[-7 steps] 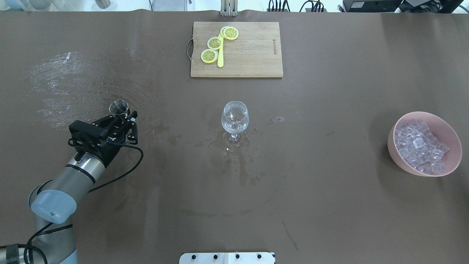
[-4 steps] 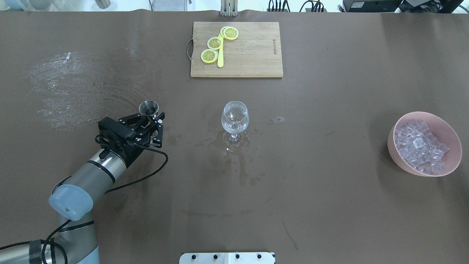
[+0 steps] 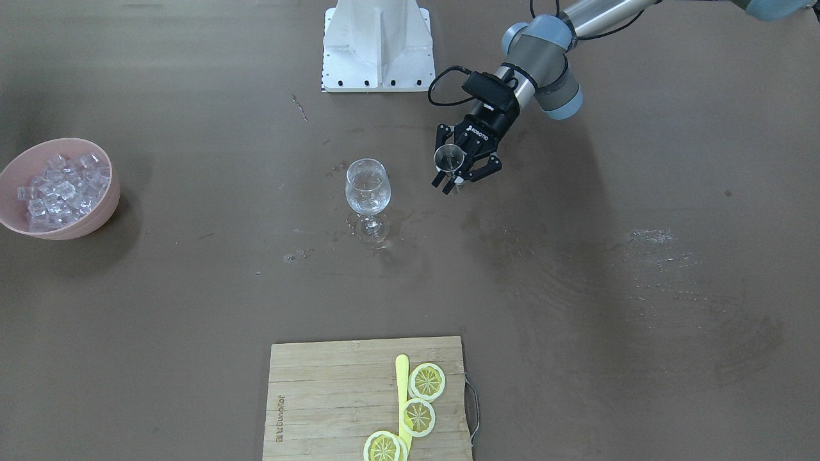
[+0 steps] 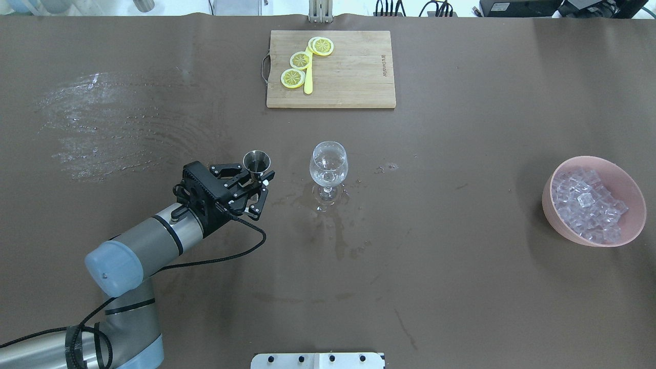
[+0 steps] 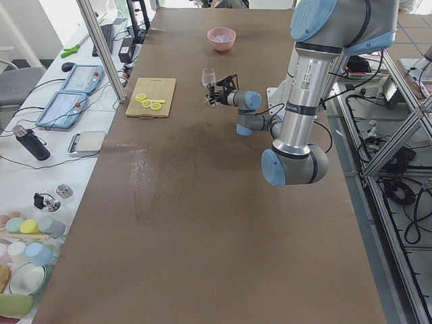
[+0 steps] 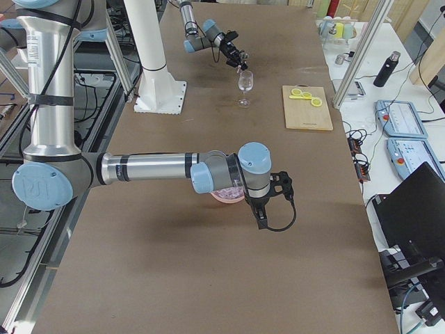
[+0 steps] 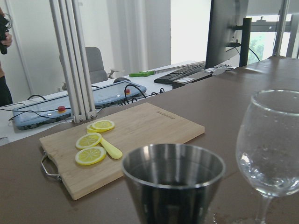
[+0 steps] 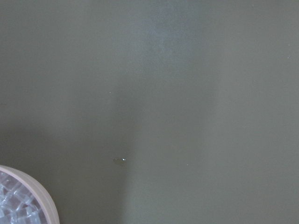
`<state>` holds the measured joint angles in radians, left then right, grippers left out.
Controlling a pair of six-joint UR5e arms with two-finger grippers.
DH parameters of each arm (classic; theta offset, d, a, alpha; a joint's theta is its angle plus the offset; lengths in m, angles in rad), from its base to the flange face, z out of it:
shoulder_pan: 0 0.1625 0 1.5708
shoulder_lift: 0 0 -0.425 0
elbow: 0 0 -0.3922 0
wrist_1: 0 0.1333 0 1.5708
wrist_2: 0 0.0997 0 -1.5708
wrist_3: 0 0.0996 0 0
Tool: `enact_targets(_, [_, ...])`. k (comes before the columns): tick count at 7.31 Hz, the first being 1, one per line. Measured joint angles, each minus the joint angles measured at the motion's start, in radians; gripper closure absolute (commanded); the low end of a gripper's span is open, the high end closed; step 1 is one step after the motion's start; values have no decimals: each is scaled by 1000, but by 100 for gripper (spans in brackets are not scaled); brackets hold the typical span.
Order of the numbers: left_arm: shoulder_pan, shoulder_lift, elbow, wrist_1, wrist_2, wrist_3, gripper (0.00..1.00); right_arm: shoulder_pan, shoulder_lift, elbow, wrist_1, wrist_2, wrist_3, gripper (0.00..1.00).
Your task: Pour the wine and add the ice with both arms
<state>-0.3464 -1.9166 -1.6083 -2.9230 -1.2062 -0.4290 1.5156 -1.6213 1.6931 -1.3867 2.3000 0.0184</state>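
1. The left gripper (image 4: 258,179) has swung in toward mid-table, bringing the steel measuring cup (image 4: 256,161) from well apart to near the wine glass (image 4: 328,163).
2. Its fingers are clamped on the cup's lower part, and the cup stands upright, mouth up.
3. The glass, also upright, lies to the right of the cup toward the table's centre with a gap between them. Pouring likely means closing that gap, then tipping toward the glass.
4. The ice (image 4: 589,205) fills the pink bowl (image 4: 558,225), well apart on the right. The right gripper (image 6: 260,217) hangs near it, but I cannot tell whether its jaws are apart or together.
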Motion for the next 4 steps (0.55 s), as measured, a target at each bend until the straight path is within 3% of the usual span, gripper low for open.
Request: enact_targets(4, [-102,-15,-26,90,-240,108,100,0,-3,-1,0,0,0,0])
